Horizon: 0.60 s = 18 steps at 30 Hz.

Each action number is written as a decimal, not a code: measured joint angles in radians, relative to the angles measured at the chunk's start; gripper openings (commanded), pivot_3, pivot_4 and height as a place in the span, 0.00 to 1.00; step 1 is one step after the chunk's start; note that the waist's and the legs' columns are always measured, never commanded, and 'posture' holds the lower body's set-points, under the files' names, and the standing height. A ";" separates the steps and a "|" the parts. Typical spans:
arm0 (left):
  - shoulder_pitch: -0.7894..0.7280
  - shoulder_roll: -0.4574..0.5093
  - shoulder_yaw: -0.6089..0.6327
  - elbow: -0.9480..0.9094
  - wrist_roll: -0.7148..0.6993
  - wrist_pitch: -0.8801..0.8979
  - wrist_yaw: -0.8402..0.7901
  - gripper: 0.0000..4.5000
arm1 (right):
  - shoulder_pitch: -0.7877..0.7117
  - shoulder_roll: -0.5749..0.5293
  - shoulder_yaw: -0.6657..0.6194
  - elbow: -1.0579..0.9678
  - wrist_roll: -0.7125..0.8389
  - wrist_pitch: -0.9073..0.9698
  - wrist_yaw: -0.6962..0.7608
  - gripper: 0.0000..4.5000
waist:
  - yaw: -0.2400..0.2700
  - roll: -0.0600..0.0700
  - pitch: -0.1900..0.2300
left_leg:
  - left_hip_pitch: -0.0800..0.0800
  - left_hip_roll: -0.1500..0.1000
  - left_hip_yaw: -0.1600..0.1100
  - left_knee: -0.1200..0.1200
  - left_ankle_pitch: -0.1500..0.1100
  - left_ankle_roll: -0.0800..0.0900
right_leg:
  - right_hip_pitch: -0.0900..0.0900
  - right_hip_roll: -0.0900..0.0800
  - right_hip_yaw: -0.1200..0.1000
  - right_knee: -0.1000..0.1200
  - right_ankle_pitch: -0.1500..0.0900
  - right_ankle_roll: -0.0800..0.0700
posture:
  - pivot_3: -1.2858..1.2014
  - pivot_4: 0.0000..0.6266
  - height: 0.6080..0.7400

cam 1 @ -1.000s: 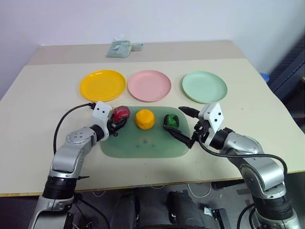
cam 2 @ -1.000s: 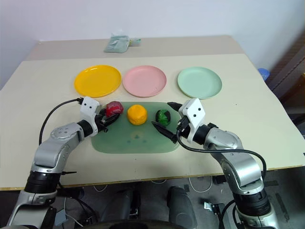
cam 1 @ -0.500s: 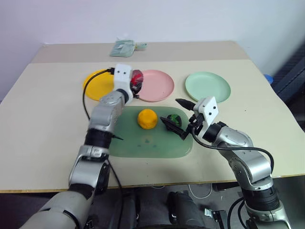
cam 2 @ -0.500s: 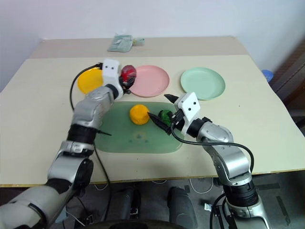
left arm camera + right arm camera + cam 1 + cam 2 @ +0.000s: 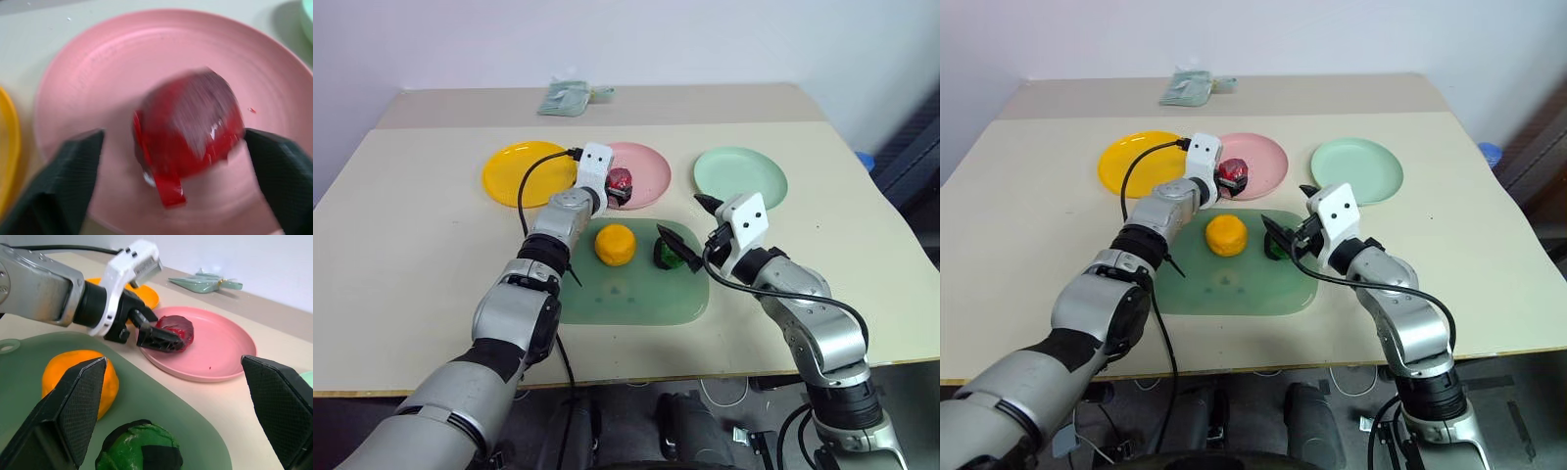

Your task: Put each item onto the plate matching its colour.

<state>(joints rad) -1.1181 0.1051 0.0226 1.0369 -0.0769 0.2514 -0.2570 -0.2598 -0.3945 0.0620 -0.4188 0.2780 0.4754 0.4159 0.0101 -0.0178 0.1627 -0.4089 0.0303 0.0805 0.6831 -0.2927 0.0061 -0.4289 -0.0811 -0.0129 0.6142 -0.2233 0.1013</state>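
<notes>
Beige bench (image 5: 401, 245), three plates along the far side. Left end effector (image 5: 171, 161) just opened wide, red lump (image 5: 620, 180) released onto pink plate (image 5: 646, 166). Right end effector (image 5: 680, 230) spread wide, empty, above green lump (image 5: 666, 253) on mat (image 5: 636, 294). Orange lump (image 5: 615, 244) waiting.

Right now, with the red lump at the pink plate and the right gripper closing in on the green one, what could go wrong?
1. The left gripper stands open around the red lump on the pink plate; pulling back, a finger might drag it off.
2. The green lump sits close to the orange lump on the mat; the open right gripper could knock the orange one aside.
</notes>
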 measured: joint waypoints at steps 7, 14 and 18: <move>0.109 0.027 0.087 -0.344 -0.116 -0.025 -0.083 0.99 | 0.000 0.014 0.001 -0.002 0.001 0.000 -0.001 1.00 | -0.007 0.000 0.000 | 0.001 0.001 -0.001 0.000 0.000 0.000 | 0.000 0.000 0.001 0.001 0.000 0.000 | 0.52 0.24 1.00; 0.529 0.210 0.050 -0.901 -0.281 0.180 -0.370 0.99 | 0.031 -0.022 -0.013 -0.011 0.003 -0.013 0.048 1.00 | -0.026 0.000 0.000 | 0.001 0.002 -0.002 0.000 0.000 -0.001 | 0.000 0.000 0.001 0.003 0.000 0.000 | 0.52 0.24 1.00; 0.638 0.345 -0.007 -1.084 -0.305 0.241 -0.503 0.99 | 0.037 -0.029 -0.024 -0.010 0.003 -0.030 0.078 1.00 | -0.015 0.001 0.000 | 0.002 0.002 -0.002 0.000 0.001 -0.001 | 0.001 -0.001 0.001 0.003 -0.002 -0.004 | 0.52 0.24 1.00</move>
<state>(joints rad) -0.4799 0.4503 0.0151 -0.0468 -0.3820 0.4920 -0.7598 -0.2228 -0.4236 0.0383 -0.4287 0.2810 0.4453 0.4938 -0.0053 -0.0172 0.1631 -0.4073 0.0320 0.0784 0.6835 -0.2922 0.0051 -0.4284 -0.0817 -0.0121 0.6171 -0.2253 0.0971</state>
